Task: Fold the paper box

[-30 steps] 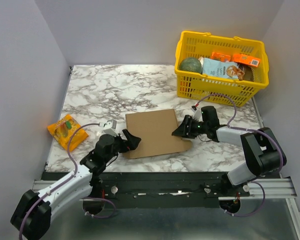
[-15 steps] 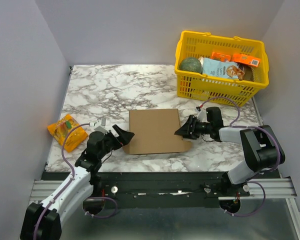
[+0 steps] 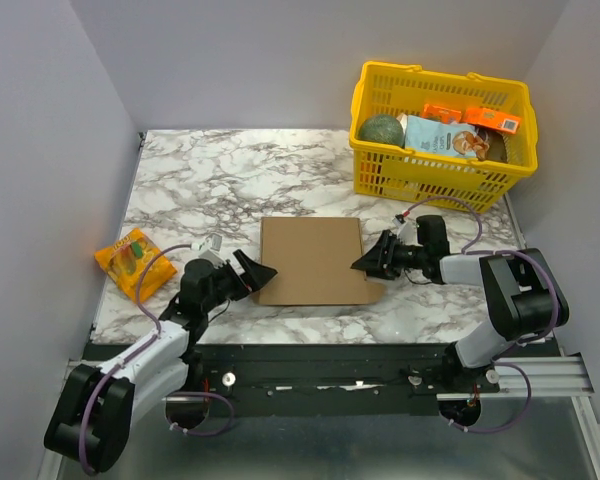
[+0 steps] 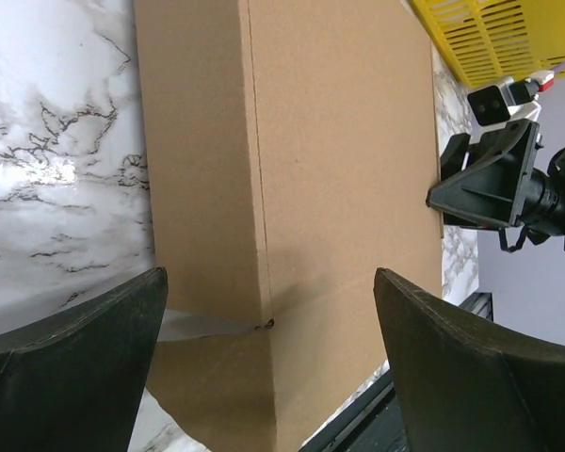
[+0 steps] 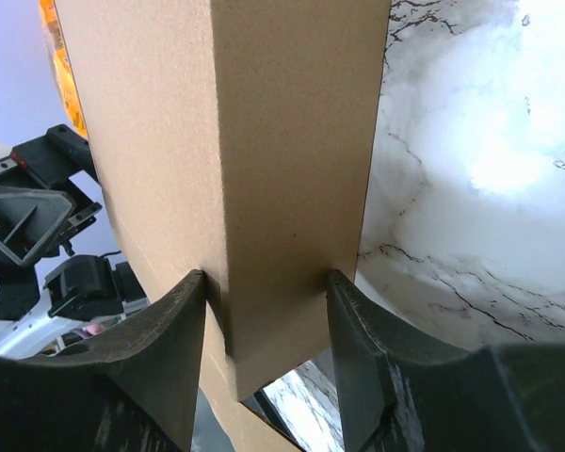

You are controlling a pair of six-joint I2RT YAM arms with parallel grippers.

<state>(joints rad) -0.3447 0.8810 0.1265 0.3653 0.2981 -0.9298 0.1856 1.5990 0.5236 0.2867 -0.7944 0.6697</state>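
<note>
paper box [image 3: 310,260]: flat at frame centre | right gripper [image 3: 373,262]: clamped across box's right-hand flap, likely pinning it for folding | left gripper [image 3: 250,272]: spread wide facing left edge, holding nothing, poised to lift

The flat paper box of corrugated cardboard [image 3: 312,260] was a plain, unprinted brown, crossed by one thin darker score line. The slab-like table top [image 3: 210,180] bore a white marble pattern with grey and black veining. The slotted plastic basket [image 3: 435,178] was bright yellow. In it lay a dark green rounded thing [image 3: 381,130], a pale blue and white printed pouch [image 3: 430,135] and orange cartons [image 3: 485,119]. The small crinkled snack packet [image 3: 132,262] was orange with yellow and green print. The left gripper [image 3: 252,274] and right gripper [image 3: 372,262] were matte black, and the tubular arm links [image 3: 462,268] were white. The flat surrounding walls [image 3: 230,60] were pale grey-lilac.
</note>
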